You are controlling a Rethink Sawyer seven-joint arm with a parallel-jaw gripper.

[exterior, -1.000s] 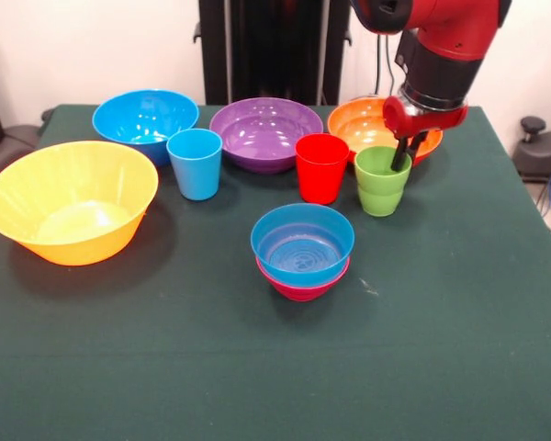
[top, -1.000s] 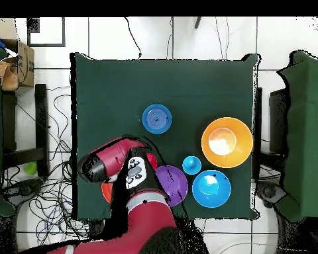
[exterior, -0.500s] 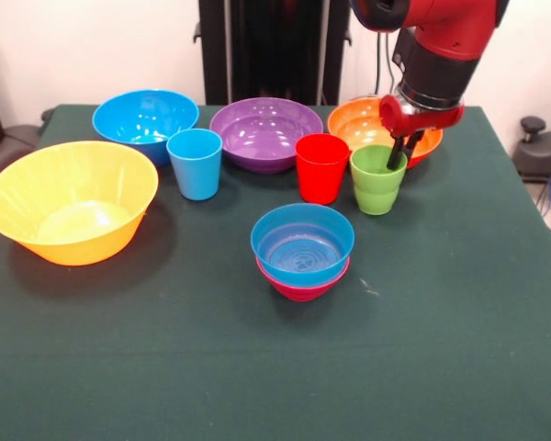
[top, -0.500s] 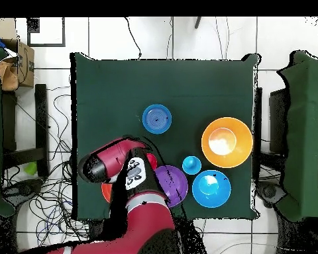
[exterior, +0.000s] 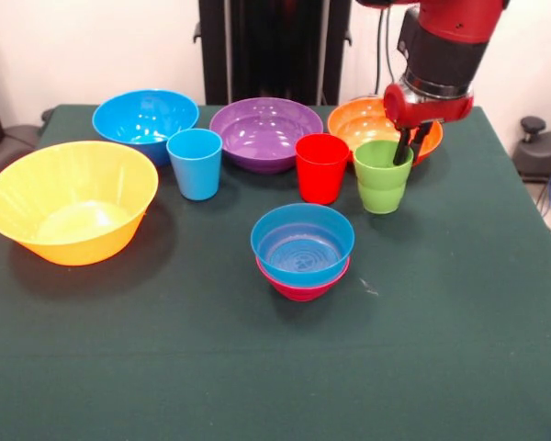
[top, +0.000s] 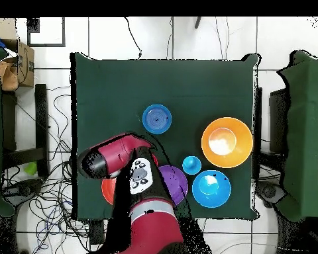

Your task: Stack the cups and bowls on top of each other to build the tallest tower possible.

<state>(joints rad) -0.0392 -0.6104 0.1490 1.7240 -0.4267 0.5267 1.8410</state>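
My gripper (exterior: 407,152) hangs at the lime green cup (exterior: 382,186), with one finger inside its rim and one outside, shut on the wall. The cup stands upright beside the red cup (exterior: 321,167) and in front of the red-orange bowl (exterior: 365,121). The small blue bowl (exterior: 302,243) sits nested in the small magenta bowl (exterior: 298,287) at mid-table. The light blue cup (exterior: 195,163), the purple bowl (exterior: 264,133), the large blue bowl (exterior: 145,118) and the very large yellow-orange bowl (exterior: 69,202) stand apart. In the overhead view my arm (top: 132,172) hides the gripper and the green cup.
The green table (exterior: 441,349) stretches toward the front edge beyond the small nested bowls. In the overhead view a cardboard box (top: 16,63) sits off the table at the top left, and cables lie on the floor.
The gripper has risen slightly at the green cup's rim. The cup shifted a little left, then back right with it. The other ware has not moved.
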